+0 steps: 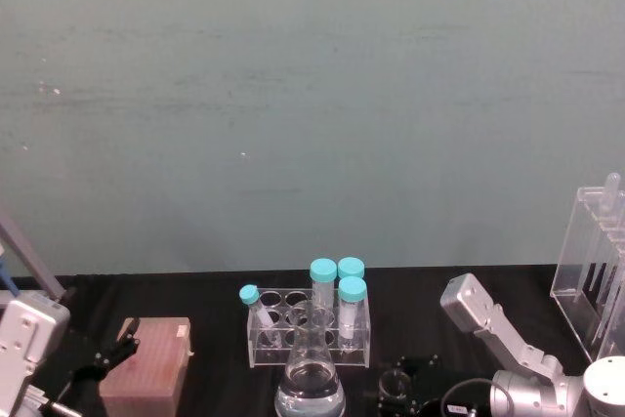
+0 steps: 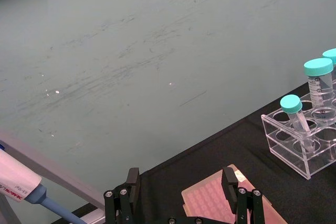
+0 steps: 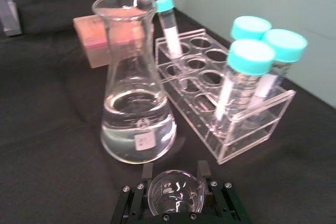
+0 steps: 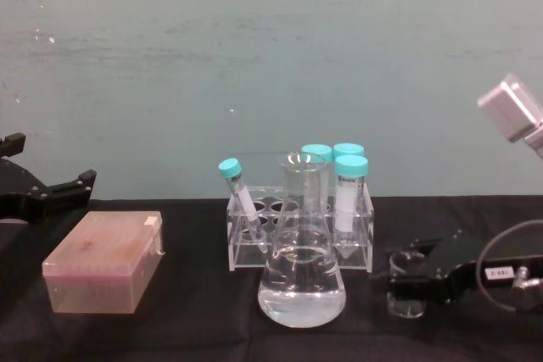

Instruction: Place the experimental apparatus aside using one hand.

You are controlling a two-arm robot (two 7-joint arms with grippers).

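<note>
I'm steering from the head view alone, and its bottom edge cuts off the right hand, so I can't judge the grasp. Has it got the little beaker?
Observer: Yes. The right wrist view shows the small glass beaker between the right hand's fingers, one against each side.
Operator: Is the flask touching it?
Observer: No. In the chest view, black tabletop shows between the beaker and the conical flask; they stand apart.
Operator: And the left hand?
Observer: The left wrist view shows the left hand open, fingers wide apart, with the pink tip box just beyond them.
</note>
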